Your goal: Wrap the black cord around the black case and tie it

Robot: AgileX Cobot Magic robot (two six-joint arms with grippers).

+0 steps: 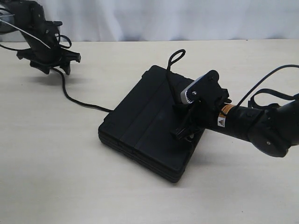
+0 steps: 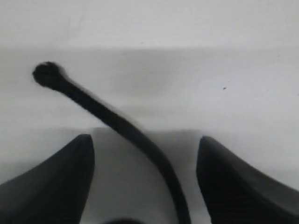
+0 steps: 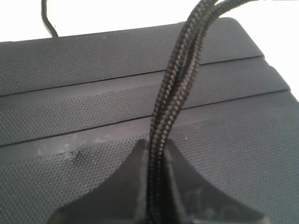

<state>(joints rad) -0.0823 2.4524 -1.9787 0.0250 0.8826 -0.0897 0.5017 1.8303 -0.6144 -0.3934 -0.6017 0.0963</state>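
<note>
Two strands of the black cord (image 3: 177,79) run side by side across the ribbed lid of the black case (image 1: 145,130), and the right hand (image 1: 181,132) is clenched on both of them, low over the lid near the case's right edge. Beyond that grip the cord climbs the lid and ends in a small loop (image 1: 176,55) that stands up past the far edge. The case lies flat in the middle of the worktop (image 1: 56,177).

The other end of the cord trails off the case's left side and curves over to the left hand (image 1: 56,65), which hangs near the far left corner, well apart from the case. That hand is released. In its wrist view the fingers (image 2: 56,182) stand wide, the cord passes between them without touching either, and the knotted tip (image 2: 46,73) lies just past them. Whether the cord goes under the case or only meets its edge, I cannot tell from here.

From where I stand, the wrap looks barely begun and no knot is in sight. The main risk seems to be the loose tail. With nothing gripping it, any pull from the right hand would likely drag the cord along rather than tighten it around the case. The case may also slide or swing round on the smooth worktop under a sideways tug, since nothing pins it down. One strand could also slip from the pinch, and the loop might then flop out of reach.
</note>
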